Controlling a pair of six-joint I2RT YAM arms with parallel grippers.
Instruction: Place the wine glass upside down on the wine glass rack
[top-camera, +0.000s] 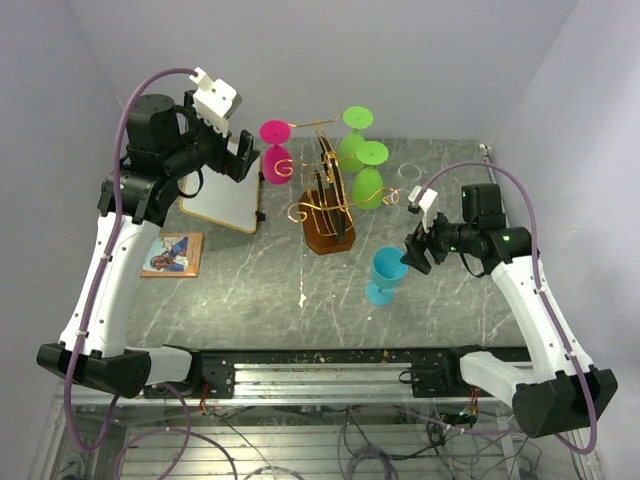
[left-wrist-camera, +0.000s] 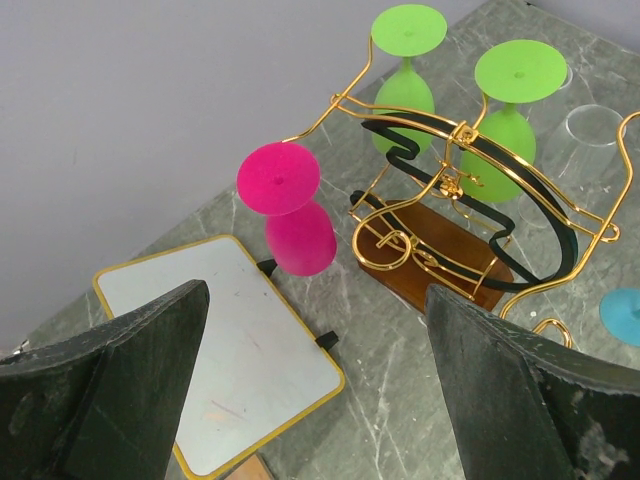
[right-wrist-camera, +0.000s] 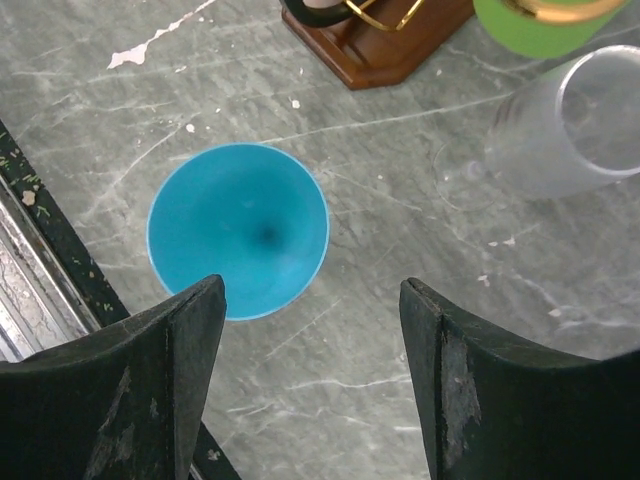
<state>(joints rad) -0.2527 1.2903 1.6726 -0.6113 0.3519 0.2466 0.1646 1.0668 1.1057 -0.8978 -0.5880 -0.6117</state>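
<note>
I have the left fingers (left-wrist-camera: 150, 360) spread wide with nothing between them, held high over the back left of the surface (top-camera: 260, 290). In the top view they sit just beside the pink glass (top-camera: 275, 150). That glass hangs foot-up from an arm on the left side of the rack (top-camera: 325, 200). Two green glasses (top-camera: 370, 178) hang the same way on the rack's right side.

From the left wrist I look down on a whiteboard (left-wrist-camera: 230, 340) with a yellow rim, lying flat to the left of the rack's brown base. A small picture card (top-camera: 172, 253) lies nearer to me, apart from the board.

The blue glass (right-wrist-camera: 238, 230) is not on the rack. It stands upright on the surface, mouth up, in front of the rack and to its right, clear of the base. The right fingers (right-wrist-camera: 480, 390) are open and hold nothing. From the right wrist I look straight down into the blue bowl, which shows past the left-hand finger, with bare surface across the rest of the gap. In the top view these fingers are just beside the bowl, on its right; I cannot tell whether they touch it.

A clear glass (right-wrist-camera: 570, 130) stands upright behind and to the right, near the green glasses.
</note>
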